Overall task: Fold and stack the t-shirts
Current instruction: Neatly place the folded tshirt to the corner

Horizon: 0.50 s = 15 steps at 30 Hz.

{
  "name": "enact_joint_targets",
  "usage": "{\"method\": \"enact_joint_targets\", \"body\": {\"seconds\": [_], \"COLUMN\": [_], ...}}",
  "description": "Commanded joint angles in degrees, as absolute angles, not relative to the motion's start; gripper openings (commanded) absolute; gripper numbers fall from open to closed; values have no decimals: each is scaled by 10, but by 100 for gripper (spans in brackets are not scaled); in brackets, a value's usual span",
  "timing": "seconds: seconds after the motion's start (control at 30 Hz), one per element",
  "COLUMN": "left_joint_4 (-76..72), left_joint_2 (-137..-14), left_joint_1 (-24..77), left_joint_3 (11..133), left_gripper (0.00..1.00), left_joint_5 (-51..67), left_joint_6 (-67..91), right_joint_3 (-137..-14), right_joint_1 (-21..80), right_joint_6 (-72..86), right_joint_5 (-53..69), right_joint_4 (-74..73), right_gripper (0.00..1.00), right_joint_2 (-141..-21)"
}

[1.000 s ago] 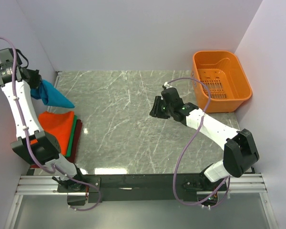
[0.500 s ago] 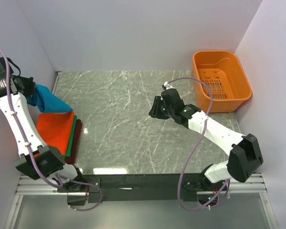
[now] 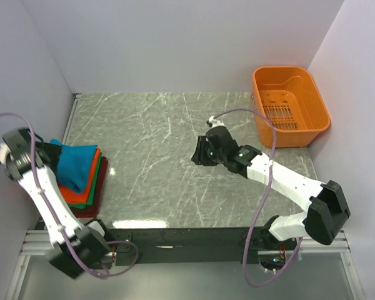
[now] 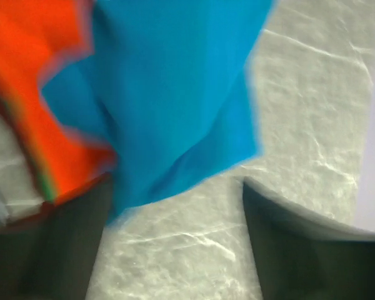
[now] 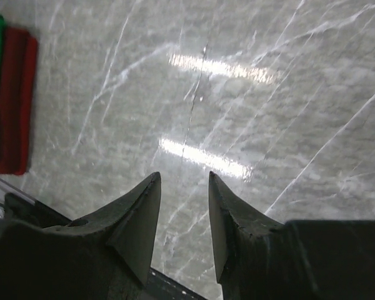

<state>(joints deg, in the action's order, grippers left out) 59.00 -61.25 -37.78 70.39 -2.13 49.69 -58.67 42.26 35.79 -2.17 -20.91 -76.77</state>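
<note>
- Teal-blue t-shirt (image 3: 77,165) lay atop the stack (image 3: 94,184), frame left.
- Left claw (image 4: 175,187) and right claw (image 5: 184,178) both stood apart, empty.
- Stacking step, apparently; next, lift clear without snagging.

The teal-blue t-shirt (image 3: 77,165) lies on top of the stack at the counter's (image 3: 175,162) 9 o'clock edge, loosely folded and slightly rumpled. Beneath it, the bright orange t-shirt (image 3: 75,195) shows along the 6 o'clock side. The green t-shirt (image 3: 97,175) and dark red t-shirt (image 3: 104,181) peek out as stepped flat strips toward 3 o'clock.
</note>
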Motion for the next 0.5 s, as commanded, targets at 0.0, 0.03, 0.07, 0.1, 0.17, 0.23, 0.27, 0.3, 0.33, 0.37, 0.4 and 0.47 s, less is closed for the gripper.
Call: {"method": "enact_joint_targets", "body": {"seconds": [0.0, 0.03, 0.07, 0.1, 0.17, 0.23, 0.27, 0.3, 0.33, 0.37, 0.4, 0.47], "left_joint_4": [583, 576, 573, 575, 580, 579, 578, 569, 563, 557, 538, 520], "left_joint_2": [-514, -467, -451, -440, -432, -440, -444, -447, -446, -445, -439, -430], "left_joint_1": [-390, -390, -390, -390, -390, -391, -390, -390, -391, -390, -389, -388], "left_joint_3": [633, 610, 606, 607, 622, 637, 640, 642, 641, 638, 632, 625], "left_gripper": [97, 99, 100, 99, 100, 99, 100, 99, 99, 99, 99, 99], "left_joint_5": [-112, -119, -121, -118, -108, -81, -71, -56, -23, -11, -5, 44], "left_joint_6": [471, 464, 459, 457, 450, 443, 437, 432, 428, 427, 427, 429], "right_joint_3": [-576, -576, -576, -576, -576, -573, -571, -566, -563, -559, -554, -551], "right_joint_1": [454, 458, 462, 466, 472, 477, 476, 478, 479, 479, 480, 480], "right_joint_6": [354, 353, 354, 354, 359, 362, 364, 366, 366, 370, 370, 370], "right_joint_5": [-41, -46, -49, -51, -53, -58, -61, -64, -72, -76, -79, -98], "right_joint_4": [-215, -217, -221, -222, -222, -221, -219, -215, -214, -213, -212, -216], "right_gripper": [44, 44, 44, 44, 45, 45, 46, 46, 47, 48, 49, 51], "right_joint_2": [-738, -737, -738, -738, -733, -729, -721, -715, -701, -694, -686, -664]}}
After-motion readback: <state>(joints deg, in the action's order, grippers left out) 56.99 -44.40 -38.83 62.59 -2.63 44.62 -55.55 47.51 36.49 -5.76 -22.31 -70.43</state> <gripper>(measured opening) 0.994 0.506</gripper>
